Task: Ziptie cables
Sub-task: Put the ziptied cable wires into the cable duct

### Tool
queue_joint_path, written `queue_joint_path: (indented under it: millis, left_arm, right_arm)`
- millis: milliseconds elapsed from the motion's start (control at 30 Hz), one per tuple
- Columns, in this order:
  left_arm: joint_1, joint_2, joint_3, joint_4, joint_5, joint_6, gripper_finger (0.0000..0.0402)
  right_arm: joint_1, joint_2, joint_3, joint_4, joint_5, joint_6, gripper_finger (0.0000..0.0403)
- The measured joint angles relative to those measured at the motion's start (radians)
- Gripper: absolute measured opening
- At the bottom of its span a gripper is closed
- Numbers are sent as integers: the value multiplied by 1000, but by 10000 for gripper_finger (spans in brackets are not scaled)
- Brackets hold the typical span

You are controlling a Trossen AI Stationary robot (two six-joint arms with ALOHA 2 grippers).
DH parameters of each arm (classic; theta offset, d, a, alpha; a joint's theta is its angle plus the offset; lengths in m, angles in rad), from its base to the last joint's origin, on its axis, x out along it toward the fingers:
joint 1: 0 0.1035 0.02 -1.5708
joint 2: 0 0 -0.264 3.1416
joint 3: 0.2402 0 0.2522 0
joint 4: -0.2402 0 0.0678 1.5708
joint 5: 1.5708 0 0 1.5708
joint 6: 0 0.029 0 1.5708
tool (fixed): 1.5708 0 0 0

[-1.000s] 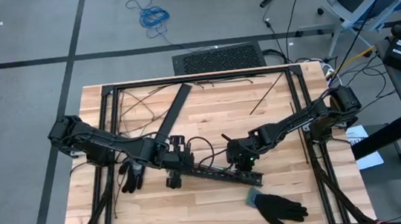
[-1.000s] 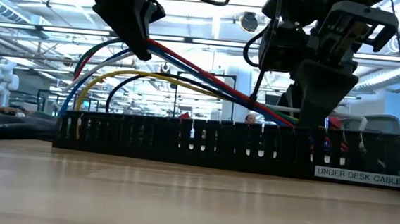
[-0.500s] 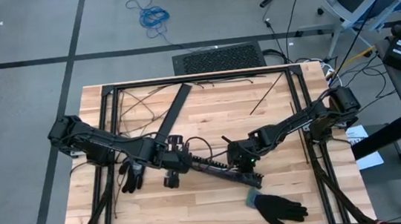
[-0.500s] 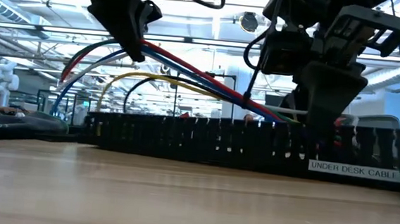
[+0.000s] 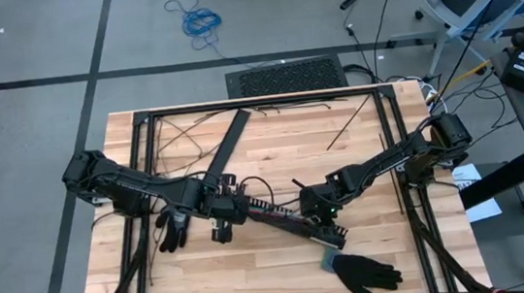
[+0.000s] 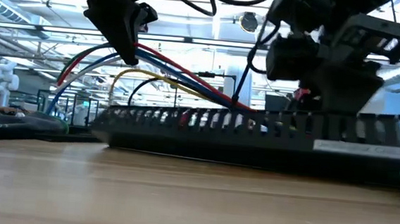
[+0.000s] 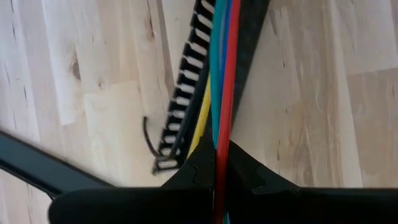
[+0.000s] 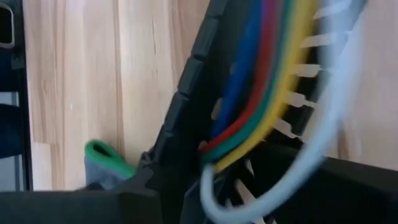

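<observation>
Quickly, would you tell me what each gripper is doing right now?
Left gripper: shut on the cables.
Right gripper: cannot be told, at the slotted strip.

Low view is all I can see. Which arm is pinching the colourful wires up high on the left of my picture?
Observer: The left arm. In its wrist view, the left pincer is shut on the cables.
Operator: Is the black tray lying straight?
Observer: No. From above, the slotted tray lies slanted on the table, running from the left pincer over to the right pincer.
Operator: What's the green bit at my right edge?
Observer: Probably a cuff. The high view shows a black glove lying there, nearer the table's front edge.
</observation>
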Motion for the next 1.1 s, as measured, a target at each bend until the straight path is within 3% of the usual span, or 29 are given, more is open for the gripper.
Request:
queue_joint_path:
  millis: [867,1100]
  left_arm:
    - [1,114,0,65,-29,3,16]
    - [27,100,2,70,-49,2,75]
  right_arm:
    - [85,-20,2,10,79,-9,166]
    - [117,-21,2,18,105,-10,167]
